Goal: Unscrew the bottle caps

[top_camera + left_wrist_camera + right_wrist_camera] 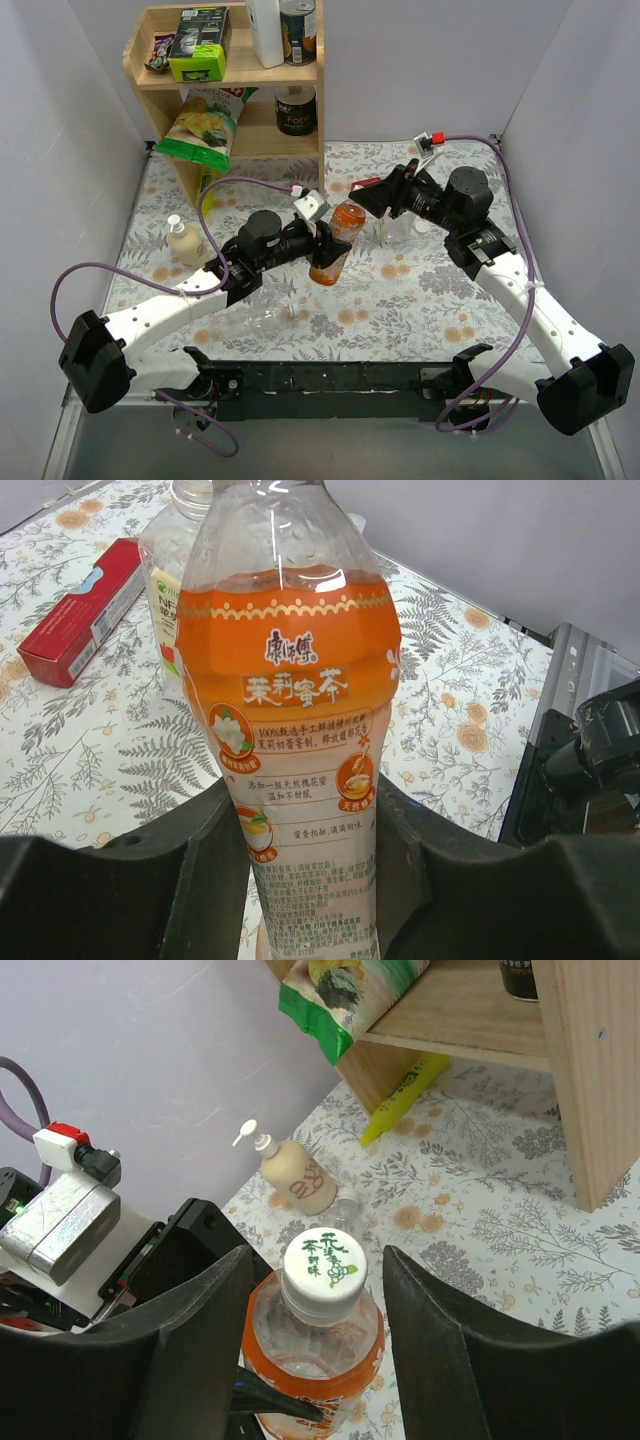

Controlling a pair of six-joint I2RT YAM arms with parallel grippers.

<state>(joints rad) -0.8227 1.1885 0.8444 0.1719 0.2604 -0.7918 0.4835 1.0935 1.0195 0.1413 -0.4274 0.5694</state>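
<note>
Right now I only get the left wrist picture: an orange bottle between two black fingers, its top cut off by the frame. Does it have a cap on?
Observer: Yes. The right wrist view shows a white cap with green print on the orange bottle.
Operator: Is anything gripping that cap?
Observer: No. The right gripper is open, with one finger on each side of the cap and a gap on both sides.
Operator: Is the bottle upright?
Observer: No. From above, the left gripper holds it tilted, with its top leaning toward the right arm.
</note>
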